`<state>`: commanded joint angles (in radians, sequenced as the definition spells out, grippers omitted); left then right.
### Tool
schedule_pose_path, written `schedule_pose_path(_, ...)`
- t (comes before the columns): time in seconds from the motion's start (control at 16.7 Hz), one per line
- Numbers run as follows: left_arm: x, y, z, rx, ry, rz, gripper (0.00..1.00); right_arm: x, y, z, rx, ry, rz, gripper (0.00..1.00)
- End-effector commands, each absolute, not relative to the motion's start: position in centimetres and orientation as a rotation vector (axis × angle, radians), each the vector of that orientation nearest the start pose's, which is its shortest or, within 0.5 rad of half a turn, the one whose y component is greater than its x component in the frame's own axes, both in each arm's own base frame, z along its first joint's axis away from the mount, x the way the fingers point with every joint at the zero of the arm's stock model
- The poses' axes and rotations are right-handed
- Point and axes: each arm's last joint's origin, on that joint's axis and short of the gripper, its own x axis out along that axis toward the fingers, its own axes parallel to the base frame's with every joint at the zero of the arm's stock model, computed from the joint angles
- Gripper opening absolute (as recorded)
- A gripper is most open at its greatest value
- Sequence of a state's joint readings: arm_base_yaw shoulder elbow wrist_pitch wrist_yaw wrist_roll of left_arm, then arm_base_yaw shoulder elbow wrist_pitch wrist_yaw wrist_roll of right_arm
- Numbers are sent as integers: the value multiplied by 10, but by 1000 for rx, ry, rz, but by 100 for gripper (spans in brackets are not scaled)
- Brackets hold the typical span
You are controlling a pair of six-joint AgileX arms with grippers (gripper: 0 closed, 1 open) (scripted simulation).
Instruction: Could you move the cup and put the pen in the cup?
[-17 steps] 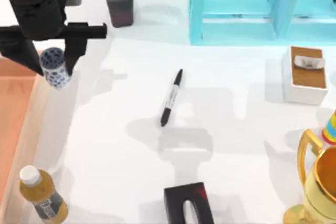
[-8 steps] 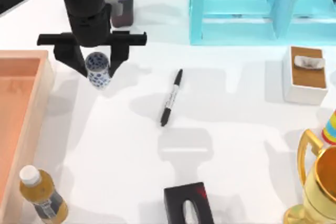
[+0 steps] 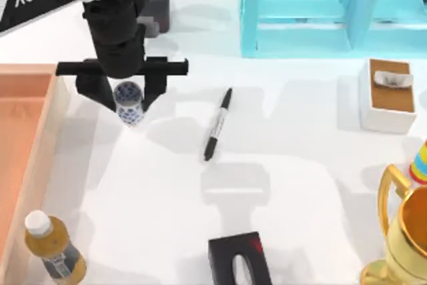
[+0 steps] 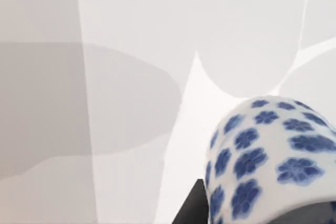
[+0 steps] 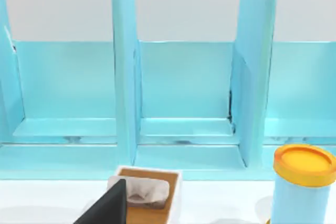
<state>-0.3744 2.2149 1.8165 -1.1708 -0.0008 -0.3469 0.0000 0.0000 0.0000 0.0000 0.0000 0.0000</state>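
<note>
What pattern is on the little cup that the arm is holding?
The cup is white with small blue flower-like dots, clearest in the left wrist view.

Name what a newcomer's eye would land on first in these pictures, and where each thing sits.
The black left arm, its gripper shut on the blue-dotted cup, at the table's upper left. Then the pen lying alone mid-table, the turquoise shelf at the back, and the gold trophy at the lower right corner.
</note>
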Motion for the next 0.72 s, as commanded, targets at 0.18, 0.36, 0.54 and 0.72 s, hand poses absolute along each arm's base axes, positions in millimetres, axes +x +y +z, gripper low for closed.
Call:
schedule_pose_path(0.18,405,-155,165,21,1576,-10,0,106,-1,160,0,0,0,100)
schedule_pose_path(0.36,405,-155,165,21,1576,-10,8,106,-1,160,0,0,0,100)
schedule_pose_path(0.54,405,-155,165,21,1576,-10,30,106,-1,160,0,0,0,100)
schedule_pose_path(0.72,405,-155,165,21,1576,-10,53,106,-1,160,0,0,0,100)
